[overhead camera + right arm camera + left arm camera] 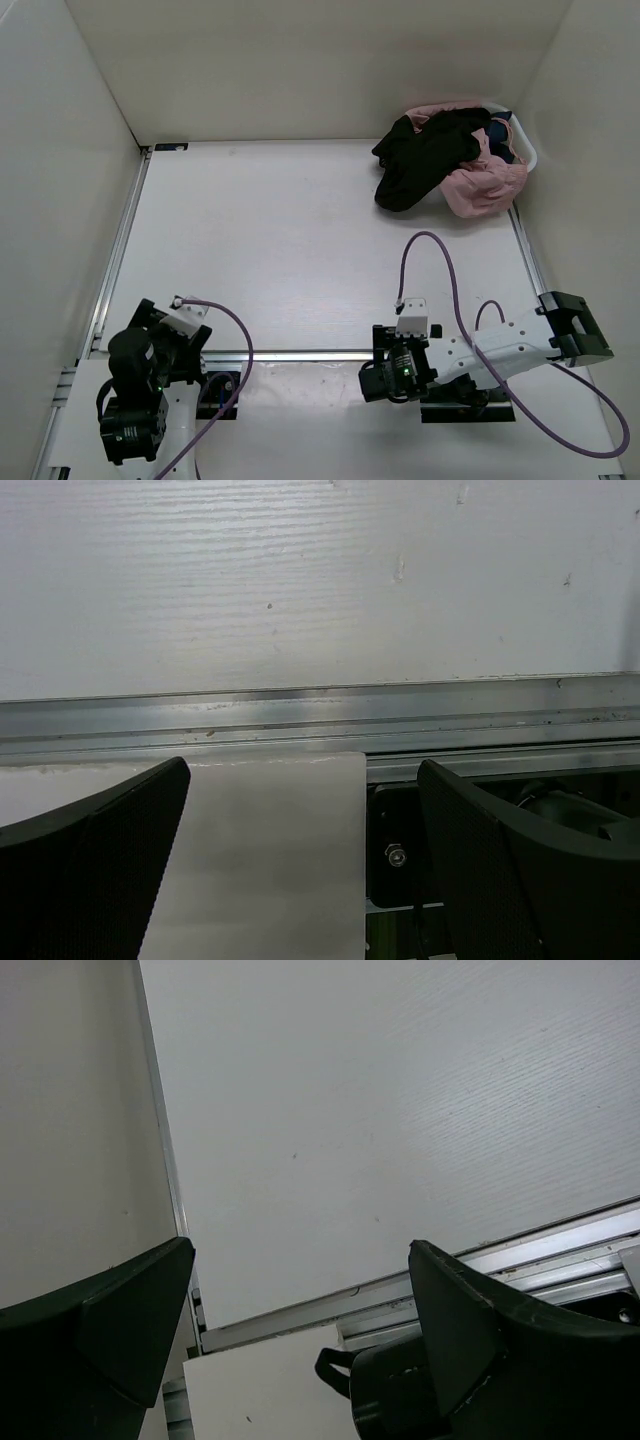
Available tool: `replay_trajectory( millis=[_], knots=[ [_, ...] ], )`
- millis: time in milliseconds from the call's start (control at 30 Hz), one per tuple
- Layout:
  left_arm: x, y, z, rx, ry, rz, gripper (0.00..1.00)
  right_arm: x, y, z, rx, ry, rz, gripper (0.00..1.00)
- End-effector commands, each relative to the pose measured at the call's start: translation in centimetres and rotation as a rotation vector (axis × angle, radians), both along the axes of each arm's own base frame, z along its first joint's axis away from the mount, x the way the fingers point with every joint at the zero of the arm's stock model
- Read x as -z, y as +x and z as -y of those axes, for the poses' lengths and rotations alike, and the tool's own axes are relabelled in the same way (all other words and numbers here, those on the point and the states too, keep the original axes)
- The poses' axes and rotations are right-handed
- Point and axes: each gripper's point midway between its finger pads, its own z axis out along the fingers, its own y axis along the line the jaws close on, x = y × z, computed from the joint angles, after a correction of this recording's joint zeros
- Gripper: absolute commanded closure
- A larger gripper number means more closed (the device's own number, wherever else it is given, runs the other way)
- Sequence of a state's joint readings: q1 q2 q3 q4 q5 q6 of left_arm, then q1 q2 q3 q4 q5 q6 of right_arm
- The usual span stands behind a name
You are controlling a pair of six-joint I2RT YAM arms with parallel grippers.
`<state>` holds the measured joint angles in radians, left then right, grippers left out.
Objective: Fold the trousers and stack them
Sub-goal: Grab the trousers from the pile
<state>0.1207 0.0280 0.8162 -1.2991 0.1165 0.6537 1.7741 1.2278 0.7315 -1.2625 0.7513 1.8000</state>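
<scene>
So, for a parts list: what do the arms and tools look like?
The left arm is black with a white wrist block; right arm has a white link between black joints. Each trails a purple cable. Black wedge fingers on left tool and right tool.

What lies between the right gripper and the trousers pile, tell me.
Top view: only bare table and the arm's purple cable separate the right gripper from the trousers pile.
</scene>
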Motion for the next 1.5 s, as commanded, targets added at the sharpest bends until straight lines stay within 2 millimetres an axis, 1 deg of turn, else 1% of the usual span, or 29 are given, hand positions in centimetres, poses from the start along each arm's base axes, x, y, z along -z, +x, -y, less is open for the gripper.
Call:
replay_trajectory(
  millis=[0, 100, 200, 267, 300, 333, 400, 433, 467, 500, 533, 567, 600, 633, 667, 700, 733, 800, 833, 867, 933, 1067, 1167, 1233, 1267, 1300, 1333, 1433, 1467],
  knots=[
    [0.3, 0.4, 0.3, 0.012, -0.018, -0.034, 0.0, -1.7, 0.9, 0.0, 0.021, -0.008, 0.07, 0.01],
    [-0.9, 1.1, -0.7, -0.073, -0.045, -0.03, 0.0, -4.9, 2.4, -0.5, 0.014, -0.057, 0.168, 0.01],
    [-3.4, 3.0, -1.6, -0.151, -0.079, -0.006, 0.0, -11.1, 4.8, -4.3, -0.142, -0.064, 0.255, 0.01],
    [-4.8, 4.7, -1.5, -0.135, -0.087, 0.002, 0.0, -16.6, 9.0, -5.2, -0.076, -0.023, 0.383, 0.01],
    [-5.1, 6.0, -1.0, -0.088, -0.095, -0.046, 0.0, -21.1, 10.7, -5.6, -0.085, 0.001, 0.451, 0.01],
    [-5.2, 6.6, -0.6, -0.057, -0.097, -0.072, 0.0, -23.8, 13.5, -5.7, 0.001, 0.054, 0.523, 0.01],
    [-5.2, 8.1, 0.4, 0.026, -0.102, -0.132, 0.0, -27.8, 17.3, -3.7, -0.037, -0.075, 0.569, 0.01],
    [-5.3, 9.6, 0.5, 0.048, -0.108, -0.186, 0.0, -29.7, 20.8, -2.9, 0.069, 0.036, 0.597, 0.01],
    [-5.5, 10.6, 0.6, 0.068, -0.111, -0.202, 0.0, -30.5, 22.5, -1.9, 0.086, 0.05, 0.595, 0.01],
    [-5.9, 11.6, 1.0, 0.098, -0.122, -0.212, 0.0, -30.9, 25.9, 2.2, 0.182, 0.026, 0.578, 0.01],
    [-6.6, 13.5, 1.1, 0.111, -0.135, -0.233, 0.0, -29.7, 28.6, 2.3, 0.185, 0.055, 0.521, 0.01],
    [-7.1, 14.5, 1.3, 0.126, -0.145, -0.234, 0.0, -31.3, 30.3, 3.2, 0.201, 0.121, 0.507, 0.01],
    [-7.9, 15.8, 1.5, 0.139, -0.162, -0.221, 0.0, -30.6, 32.9, 5.4, 0.225, 0.185, 0.444, 0.01],
    [-8.6, 16.8, 2.0, 0.16, -0.19, -0.214, 0.0, -27.3, 36.1, 5.5, 0.24, 0.179, 0.334, 0.01],
    [-9.5, 18.5, 2.2, 0.168, -0.211, -0.211, 0.0, -25.7, 37.0, 6.5, 0.255, 0.17, 0.245, 0.01],
    [-9.9, 19.4, 2.4, 0.172, -0.23, -0.208, 0.0, -28.9, 38.9, 8.7, 0.307, 0.196, 0.305, 0.01],
    [-10.2, 20.1, 2.7, 0.174, -0.266, -0.208, 0.0, -25.3, 41.8, 9.3, 0.336, 0.16, 0.22, 0.01],
    [-9.9, 21.4, 2.9, 0.181, -0.286, -0.225, 0.0, -25.1, 44.4, 11.6, 0.38, 0.159, 0.232, 0.05],
    [-10.1, 21.7, 3.0, 0.19, -0.288, -0.212, 0.0, -22.3, 46.1, 12.3, 0.42, 0.162, 0.197, 0.08],
    [-9.0, 22.0, 3.0, 0.188, -0.293, -0.232, 0.0, -21.7, 47.5, 12.8, 0.438, 0.194, 0.216, 0.13],
    [-7.9, 21.9, 3.0, 0.185, -0.298, -0.255, 0.0, -17.9, 48.7, 14.0, 0.492, 0.307, 0.145, 0.2],
    [-6.0, 21.3, 2.6, 0.169, -0.28, -0.27, 0.0, -14.6, 49.2, 14.9, 0.507, 0.396, 0.072, 0.24],
    [-5.2, 20.9, 2.4, 0.172, -0.26, -0.268, 0.0, -15.0, 50.2, 14.8, 0.475, 0.396, 0.11, 0.32],
    [-5.2, 21.0, 2.3, 0.163, -0.254, -0.268, 0.0, -15.4, 50.7, 14.9, 0.463, 0.395, 0.135, 0.5],
    [-5.3, 21.1, 2.2, 0.164, -0.252, -0.259, 0.0, -15.4, 50.7, 14.9, 0.463, 0.395, 0.135, 0.61],
    [-5.3, 21.1, 2.3, 0.158, -0.261, -0.261, 0.0, -15.5, 50.9, 14.9, 0.461, 0.398, 0.145, 0.9],
    [-5.3, 21.1, 2.3, 0.158, -0.261, -0.261, 0.0, -15.5, 50.9, 15.1, 0.469, 0.389, 0.149, 0.99],
    [-5.0, 21.2, 2.3, 0.157, -0.263, -0.27, 0.0, -17.6, 50.6, 15.3, 0.458, 0.381, 0.191, 1.0],
    [-5.0, 21.2, 2.1, 0.148, -0.257, -0.27, 0.0, -19.6, 50.1, 15.2, 0.442, 0.366, 0.233, 1.0]
  ],
)
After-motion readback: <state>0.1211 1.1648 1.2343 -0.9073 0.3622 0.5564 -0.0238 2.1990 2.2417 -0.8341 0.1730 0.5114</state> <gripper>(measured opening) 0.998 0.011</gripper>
